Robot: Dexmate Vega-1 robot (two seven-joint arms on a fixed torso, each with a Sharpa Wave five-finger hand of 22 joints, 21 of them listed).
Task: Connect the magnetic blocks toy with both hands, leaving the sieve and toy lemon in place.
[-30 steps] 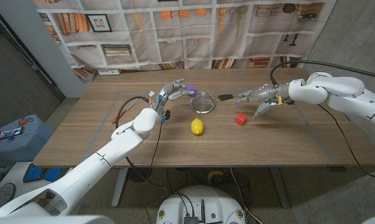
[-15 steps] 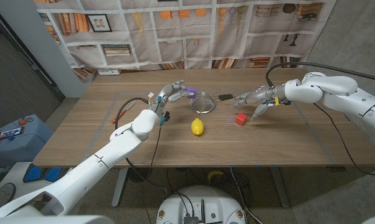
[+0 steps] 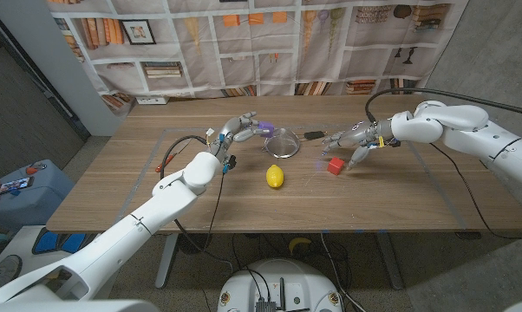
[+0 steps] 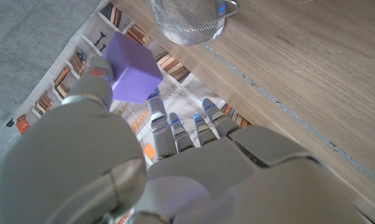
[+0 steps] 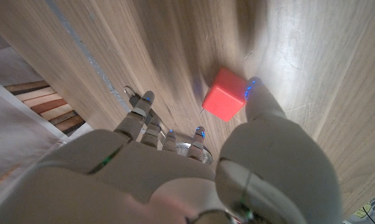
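Right hand (image 3: 351,141) hangs low over the bench (image 3: 400,195), fingers spread and holding nothing, thumb tip down just beside the red block (image 3: 335,165); from the right wrist view the thumb looks to be at or against the block's edge (image 5: 224,94), but I cannot tell whether it truly touches. The red block sits flat on the wood, not yet lifted. Left hand (image 3: 237,129) is raised toward the far side of the bench with the purple block (image 3: 265,126) pinched between thumb and a finger; the left wrist view shows the purple cube (image 4: 132,69) held clear of the surface, other fingers loosely extended. The sieve (image 3: 282,141) stands between the two hands, close by the purple block, and the toy lemon (image 3: 275,177) lies nearer the robot, apart from both blocks. Judgement: one half of the job is in hand, the purple piece is secured, and the step now under way is the right hand's grasp of the red piece. Next move calls for closing thumb and fingers on opposite faces of the red cube without shoving it along the bench, then lifting it. After that the two blocks must meet, and the path should pass above or in front of the sieve, not through it.
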